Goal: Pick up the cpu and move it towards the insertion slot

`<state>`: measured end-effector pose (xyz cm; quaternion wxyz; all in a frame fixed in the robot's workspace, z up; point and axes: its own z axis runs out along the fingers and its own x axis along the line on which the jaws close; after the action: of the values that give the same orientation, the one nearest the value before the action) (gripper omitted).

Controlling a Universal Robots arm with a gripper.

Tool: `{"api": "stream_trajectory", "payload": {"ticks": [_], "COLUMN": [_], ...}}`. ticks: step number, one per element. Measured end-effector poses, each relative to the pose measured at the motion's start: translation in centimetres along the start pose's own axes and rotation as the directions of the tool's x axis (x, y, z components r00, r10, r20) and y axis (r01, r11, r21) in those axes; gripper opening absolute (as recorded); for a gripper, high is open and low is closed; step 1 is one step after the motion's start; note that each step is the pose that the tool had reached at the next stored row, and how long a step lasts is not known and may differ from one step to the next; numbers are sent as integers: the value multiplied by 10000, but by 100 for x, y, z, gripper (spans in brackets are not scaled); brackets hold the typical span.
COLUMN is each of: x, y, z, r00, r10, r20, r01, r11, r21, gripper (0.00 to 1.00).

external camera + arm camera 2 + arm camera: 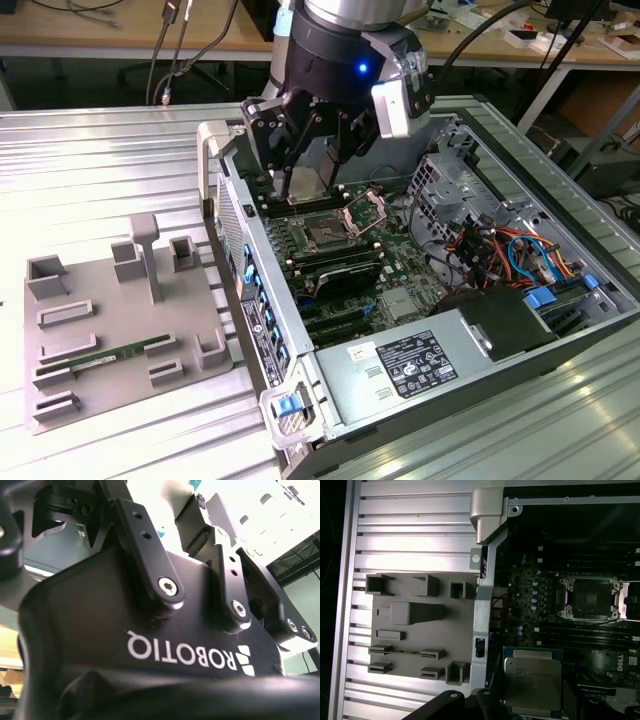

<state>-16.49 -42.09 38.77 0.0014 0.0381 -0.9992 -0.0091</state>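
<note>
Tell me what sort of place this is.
Likely a robotics lab bench: an open computer case lies on a ribbed metal table, workbenches stand behind, and the gripper holds the cpu.

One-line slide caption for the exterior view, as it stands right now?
Gripper holds the cpu above the open computer case, just short of the insertion slot.

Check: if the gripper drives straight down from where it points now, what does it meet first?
Likely the motherboard just behind the insertion slot, not the socket itself. The gripper holds the cpu above the open case; depth is unclear, so the offset is a guess.
</note>
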Motion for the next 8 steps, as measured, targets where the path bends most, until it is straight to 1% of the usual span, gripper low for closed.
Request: {"api": "stream_trajectory", "payload": {"ticks": [8], "x": [-92], "y": [-4], "z": [3], "r00": [10000], "r10": [1], "r20": [0], "r01": [-1], "r11": [10000], "r21": [0], "gripper": [55]}}
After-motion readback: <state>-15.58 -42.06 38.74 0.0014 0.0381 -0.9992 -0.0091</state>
